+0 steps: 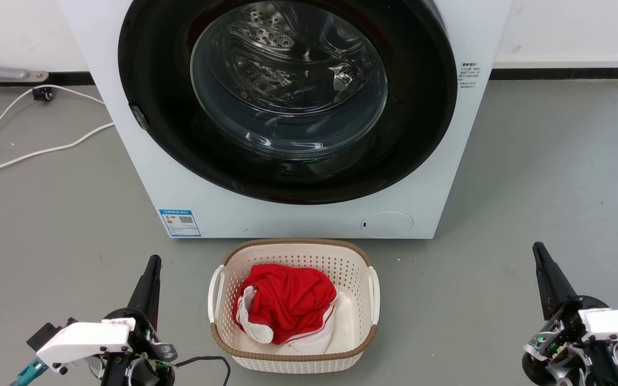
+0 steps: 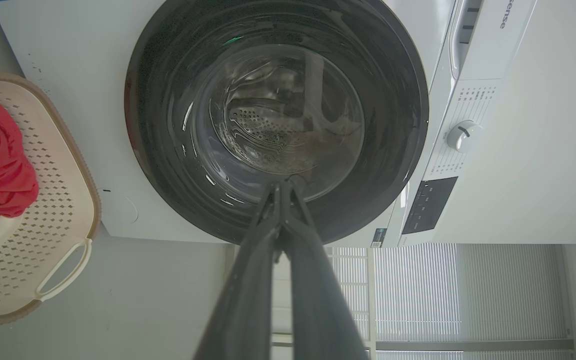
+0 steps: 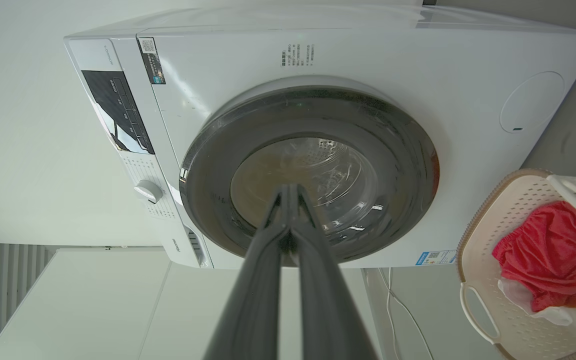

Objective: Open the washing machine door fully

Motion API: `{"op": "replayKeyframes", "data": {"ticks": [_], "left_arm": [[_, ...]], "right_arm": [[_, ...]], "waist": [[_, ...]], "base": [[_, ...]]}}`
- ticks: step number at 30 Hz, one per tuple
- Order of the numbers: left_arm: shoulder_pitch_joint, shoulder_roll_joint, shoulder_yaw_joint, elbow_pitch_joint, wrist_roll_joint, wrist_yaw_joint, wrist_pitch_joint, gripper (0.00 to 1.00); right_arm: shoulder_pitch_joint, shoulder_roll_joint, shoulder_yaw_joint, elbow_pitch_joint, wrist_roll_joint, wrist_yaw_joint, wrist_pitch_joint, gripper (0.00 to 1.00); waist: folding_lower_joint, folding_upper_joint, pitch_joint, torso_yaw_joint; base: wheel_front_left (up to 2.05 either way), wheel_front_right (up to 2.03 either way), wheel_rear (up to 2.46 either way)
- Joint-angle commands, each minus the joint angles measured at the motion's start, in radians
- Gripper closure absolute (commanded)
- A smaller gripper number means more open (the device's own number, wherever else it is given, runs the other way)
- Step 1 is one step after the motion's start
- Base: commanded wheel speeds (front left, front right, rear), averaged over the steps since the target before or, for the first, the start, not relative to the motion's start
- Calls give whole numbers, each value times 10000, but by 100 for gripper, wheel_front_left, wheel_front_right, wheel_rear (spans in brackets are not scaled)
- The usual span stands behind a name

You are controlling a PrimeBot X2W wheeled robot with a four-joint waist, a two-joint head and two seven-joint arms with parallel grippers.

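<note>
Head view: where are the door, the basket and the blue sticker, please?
Door (image 1: 153, 107): head view, left part of its black ring.
Basket (image 1: 298, 364): head view, near outer wall.
Sticker (image 1: 180, 222): head view, middle of the label.

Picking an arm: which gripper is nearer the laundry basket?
The left gripper, by the blue label sticker: its tip is close to the laundry basket; the right gripper stands much farther off.
</note>
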Motion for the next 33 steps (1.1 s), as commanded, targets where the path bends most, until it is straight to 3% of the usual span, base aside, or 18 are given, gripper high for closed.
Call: {"op": "replayKeyframes", "data": {"ticks": [1,12,13,21,33], "left_arm": [[-85,-2,28,7,75,-29,27,100],[-86,-11,42,8,56,-29,44,100],[21,-17,8,52,58,2,-1,0],[72,-44,-387,-70,430,0,-530,0],[20,-50,-279,-933,2666,-5,-1139,0]], "right_arm": [[-133,33,-16,17,-33,0,20,100],[-134,46,-32,17,-47,0,41,100],[29,12,-12,43,-11,2,-1,0],[243,33,337,-199,-389,0,-530,0],[304,45,513,-879,-3097,0,-1137,0]], "waist": [[0,-1,0,0],[0,-1,0,0],[0,-1,-1,0],[0,-1,-3,-14],[0,-1,22,-17]], "base": [[0,0,0],[0,0,0],[0,0,0],[0,0,0],[0,0,0]]}}
